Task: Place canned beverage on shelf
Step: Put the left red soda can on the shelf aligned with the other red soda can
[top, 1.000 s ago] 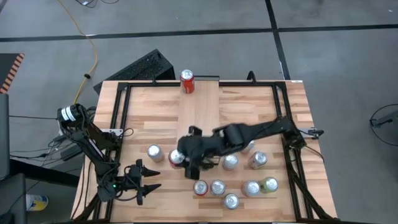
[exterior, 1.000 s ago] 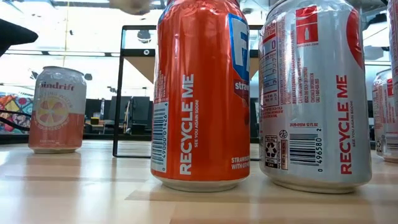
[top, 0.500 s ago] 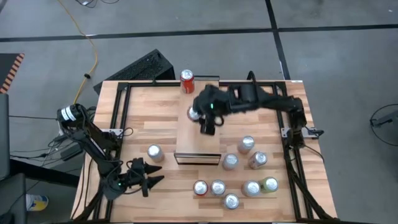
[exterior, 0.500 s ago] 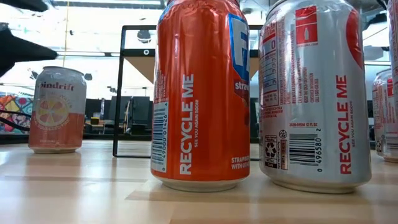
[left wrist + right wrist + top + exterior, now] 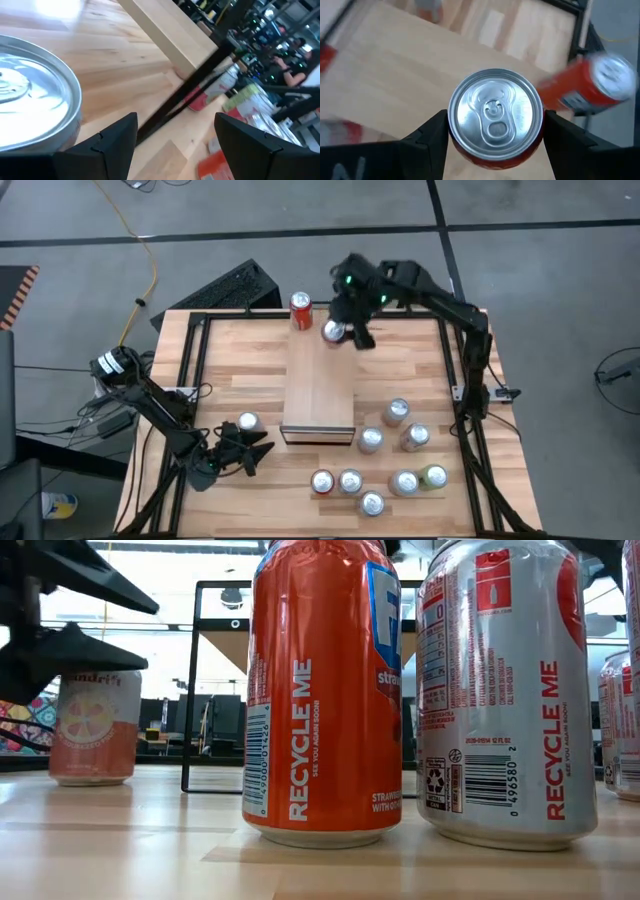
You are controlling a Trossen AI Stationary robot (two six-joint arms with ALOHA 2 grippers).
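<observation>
The shelf is a long light-wood platform running up the middle of the tabletop. A red can stands at its far end. My right gripper is over that far end, beside the red can, shut on a red beverage can with a silver top. Near the table's front left, my left gripper is open with nothing between its fingers. It stands just on the near side of a silver-topped can, whose top shows beside it in the left wrist view. My right gripper pinches the can between its two fingers, one on each side of the wall just below the top rim. The fingers come slanting down from above. The can is upright, top up, and sits over the shelf's far end next to the red can.
Several more cans stand in a cluster on the table's near right, right of the shelf's dark front edge. Two of them fill the low view. A black frame rims the tabletop. Bare shelf top lies between its two ends.
My right gripper has carried its can from beside the shelf's near end toward the table's far edge, along the shelf to its far end beside the red can, rolling its wrist on the way. My left gripper has swung mainly toward the table's far edge, closer to the silver-topped can, and rolled.
</observation>
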